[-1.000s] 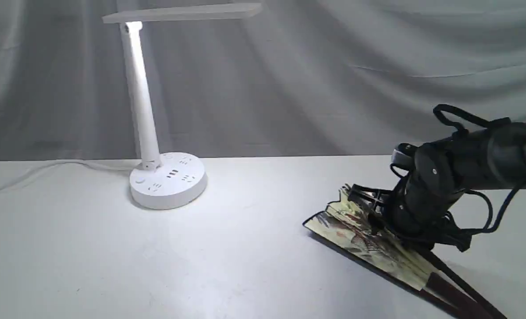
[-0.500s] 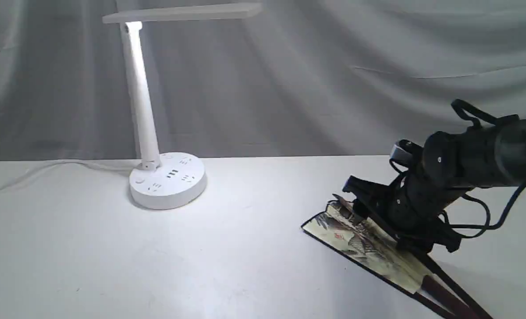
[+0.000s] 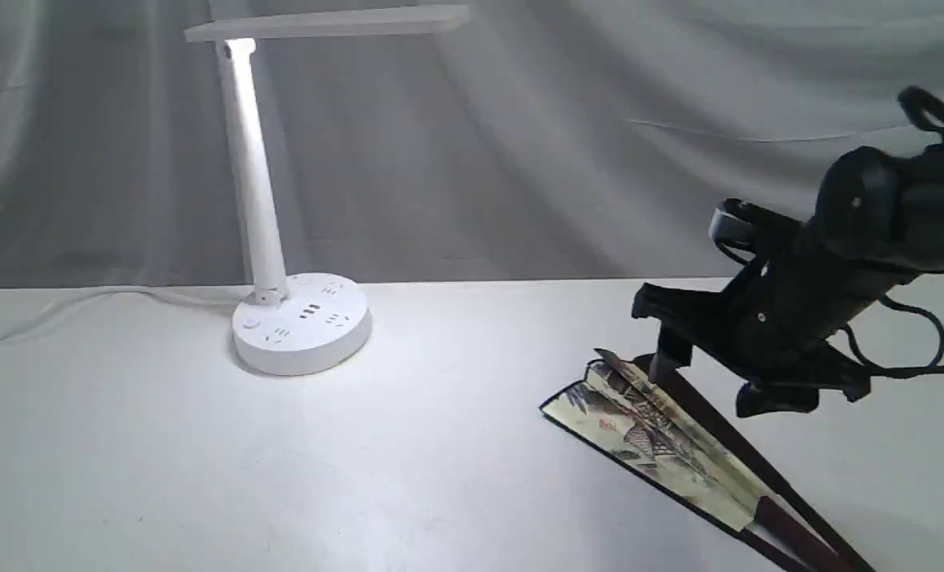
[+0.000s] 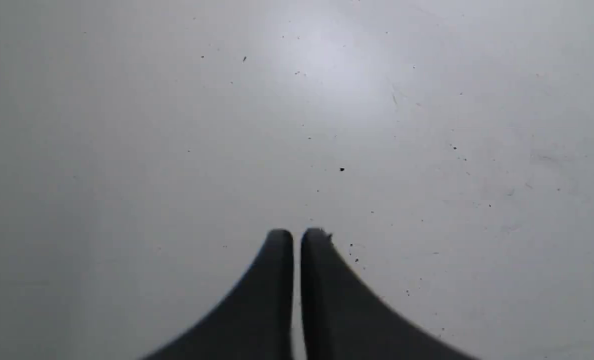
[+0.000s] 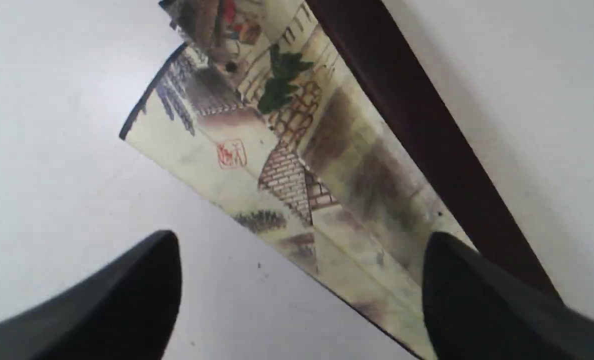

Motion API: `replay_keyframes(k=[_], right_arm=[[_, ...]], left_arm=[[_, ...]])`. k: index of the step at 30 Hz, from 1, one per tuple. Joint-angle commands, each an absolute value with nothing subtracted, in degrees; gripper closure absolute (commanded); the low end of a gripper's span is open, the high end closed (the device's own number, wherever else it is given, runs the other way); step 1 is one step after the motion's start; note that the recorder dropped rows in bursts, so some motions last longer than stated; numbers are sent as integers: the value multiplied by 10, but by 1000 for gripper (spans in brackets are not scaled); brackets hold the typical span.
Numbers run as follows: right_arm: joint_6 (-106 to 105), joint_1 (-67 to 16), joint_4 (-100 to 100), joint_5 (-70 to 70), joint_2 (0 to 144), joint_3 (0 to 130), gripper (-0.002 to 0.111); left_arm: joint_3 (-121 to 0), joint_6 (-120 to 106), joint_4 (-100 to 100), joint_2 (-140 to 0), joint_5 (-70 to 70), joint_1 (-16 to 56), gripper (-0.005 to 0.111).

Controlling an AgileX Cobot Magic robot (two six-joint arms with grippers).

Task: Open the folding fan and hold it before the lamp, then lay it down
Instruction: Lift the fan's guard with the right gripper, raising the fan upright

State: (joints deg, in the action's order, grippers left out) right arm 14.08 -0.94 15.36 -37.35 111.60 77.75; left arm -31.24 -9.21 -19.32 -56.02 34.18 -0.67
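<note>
Large pleated cream paper folding fan (image 3: 663, 445) with a painted village scene and dark maroon wooden guards, lying on the white table (image 3: 162, 461) at the front right of the exterior view, spread only to a narrow wedge. Wide paper end toward the middle of the table, maroon ribs running off toward the near right corner. Well apart from the white desk lamp (image 3: 253, 199): tall slim stem, flat bar head, round socketed base, white cord (image 3: 83, 306) trailing off to the left, bright light on the stem and on the tabletop around the base. Grey draped cloth (image 3: 599, 119) behind.

Black right gripper (image 3: 710, 381) above the fan's far edge, fingers spread wide, gripping nothing. One fingertip close by the upper maroon guard; touching or not, impossible to tell. In the right wrist view, right gripper (image 5: 302, 250) straddling the painted leaf of the folding fan (image 5: 297, 165), red seal stamp (image 5: 232, 153) and brick walls plain between the two dark fingers.

Black left gripper (image 4: 297, 235) in the left wrist view pressed closed, only a hairline gap, nothing between, over bare speckled table (image 4: 127, 125).
</note>
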Motion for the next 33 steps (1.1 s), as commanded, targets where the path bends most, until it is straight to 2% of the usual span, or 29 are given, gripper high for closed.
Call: replay_keyframes(k=[1, 11, 20, 33], right_arm=[[41, 34, 218, -423, 1111, 774, 44], [-221, 135, 322, -494, 1130, 774, 44], [-375, 198, 502, -577, 1189, 774, 55], [-480, 219, 586, -616, 1284, 774, 55]], left_arm=[[-317, -92, -210, -562, 342, -3, 104], [-317, -94, -214, -562, 315, -3, 104], [-317, -94, -214, -562, 313, -3, 104], [-317, -94, -214, -562, 313, -3, 104]])
